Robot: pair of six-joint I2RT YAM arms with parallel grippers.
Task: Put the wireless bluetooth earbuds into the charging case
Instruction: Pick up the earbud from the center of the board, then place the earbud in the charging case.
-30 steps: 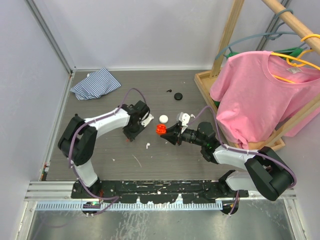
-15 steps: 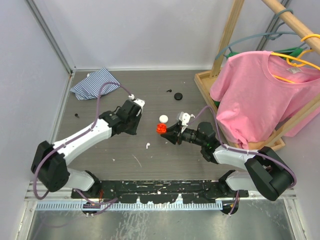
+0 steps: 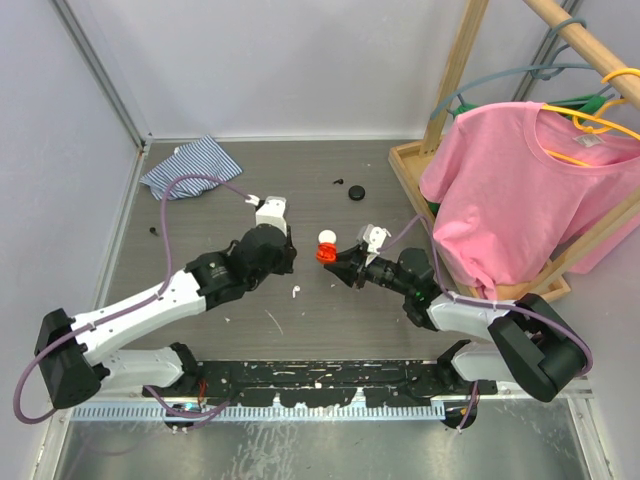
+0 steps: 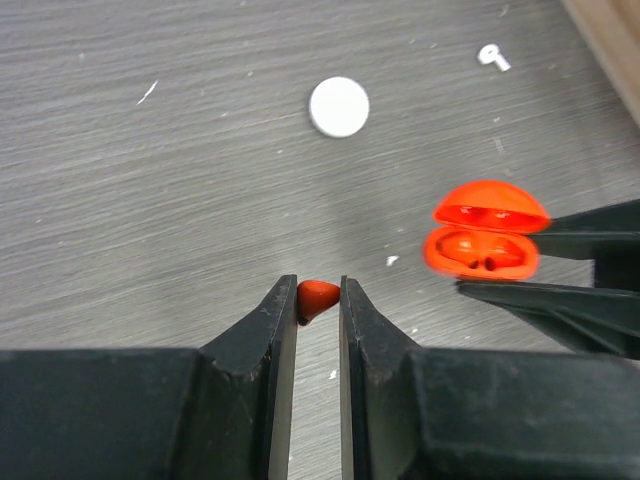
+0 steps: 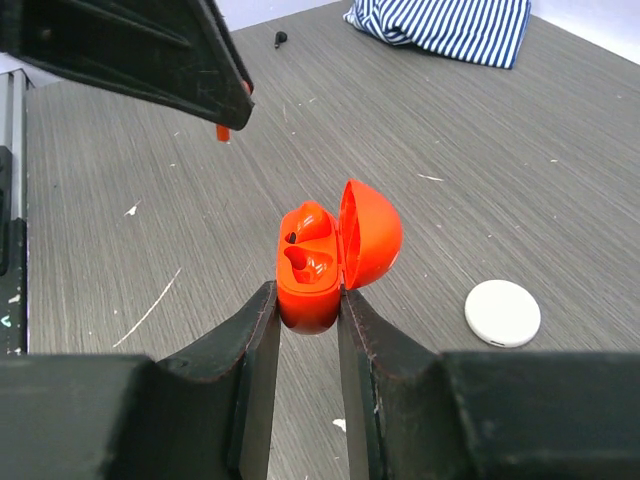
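Observation:
My right gripper [image 5: 308, 300] is shut on the base of an open red charging case [image 5: 312, 268] and holds it above the table, lid up. The case also shows in the top view [image 3: 323, 255] and in the left wrist view [image 4: 483, 240]. My left gripper [image 4: 319, 290] is shut on a tiny red earbud [image 4: 318, 298], pinched at the fingertips. It hovers a short way left of the case in the top view [image 3: 292, 265]. In the right wrist view the earbud [image 5: 222, 132] hangs below the left fingers [image 5: 200, 70].
A white round case [image 3: 327, 237] lies just behind the red case. A black case [image 3: 357, 193] and a black earbud [image 3: 340, 182] lie further back. A white earbud [image 3: 296, 292] lies near the grippers. A striped cloth [image 3: 190, 165] is back left, and a wooden rack [image 3: 410, 185] with a pink shirt [image 3: 520, 180] stands right.
My left arm has lifted off the table and swung right, bringing the red earbud close to the open case. The right gripper has barely moved, still holding the case.

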